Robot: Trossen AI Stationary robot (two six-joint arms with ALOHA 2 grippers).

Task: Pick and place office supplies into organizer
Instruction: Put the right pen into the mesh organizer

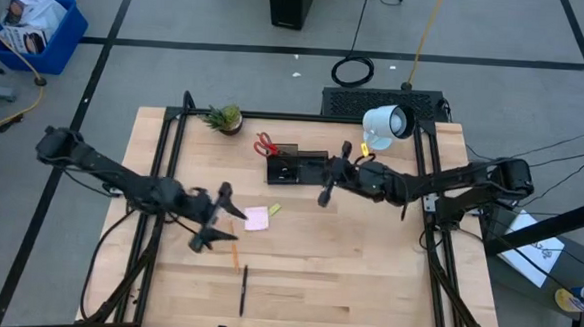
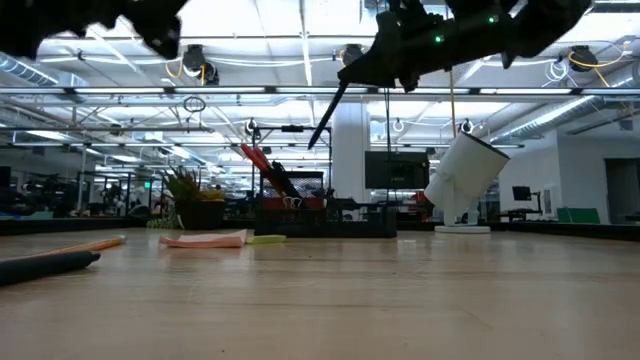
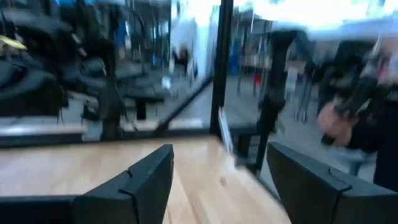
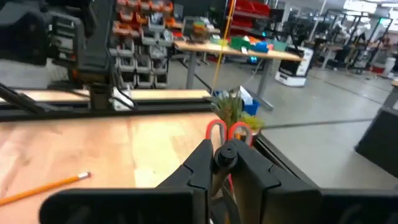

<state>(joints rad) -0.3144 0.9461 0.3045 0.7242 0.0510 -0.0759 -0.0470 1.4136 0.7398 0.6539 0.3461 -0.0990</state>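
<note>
Your wooden desk (image 1: pixel 366 278) fills the middle of the high view, with grey floor around it. At left of centre your left gripper (image 1: pixel 212 219) hangs above the desk with its fingers spread wide and nothing between them. Just right of it lie an orange pencil (image 1: pixel 234 249) and the pink sticky-note pad (image 1: pixel 257 219), and lower down a black pen (image 1: pixel 243 289) lies alone. A small potted plant (image 1: pixel 224 117) stands at the upper left of the desk. Right of the plant, the red-handled scissors (image 1: pixel 265 143) stand in the black organizer (image 1: pixel 297 166) at upper centre. Right of the organizer, your right gripper (image 1: pixel 328 182) is clamped on a dark pen (image 2: pixel 322 122), which slants down toward the organizer in the low view; its tip looks clear of the cup, though that is hard to judge. A white lamp-like device (image 1: pixel 387 123) stands at upper right.
</note>
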